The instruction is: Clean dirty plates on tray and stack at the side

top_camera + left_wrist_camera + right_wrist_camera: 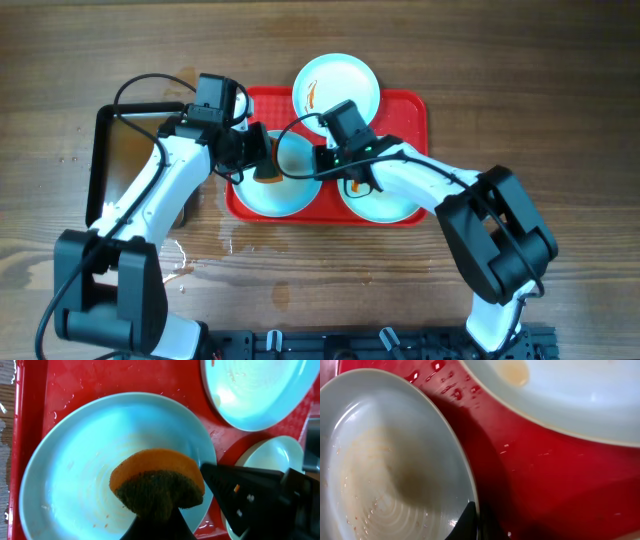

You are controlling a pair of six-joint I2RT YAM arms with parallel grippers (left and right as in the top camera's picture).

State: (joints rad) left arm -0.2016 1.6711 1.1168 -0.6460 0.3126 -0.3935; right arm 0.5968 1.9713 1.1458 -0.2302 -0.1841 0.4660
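My fingers (160,530) pinch an orange sponge (155,472), its dark green scrub face toward me, over the large plate (70,475) on the wet red tray (35,405). The right arm's black fingers (225,485) meet this plate's right rim. A second plate (260,390) lies far right, and a third plate (272,455) lies nearer, at right.

No readable text in any of the three views.
Plates (337,85), red tray (408,102) and sponge (157,477) are all plain surfaces, with no legible label, brand, number or sign on them.

Wood table (500,60): red tray (410,108), black-rimmed pan (98,165) on it.
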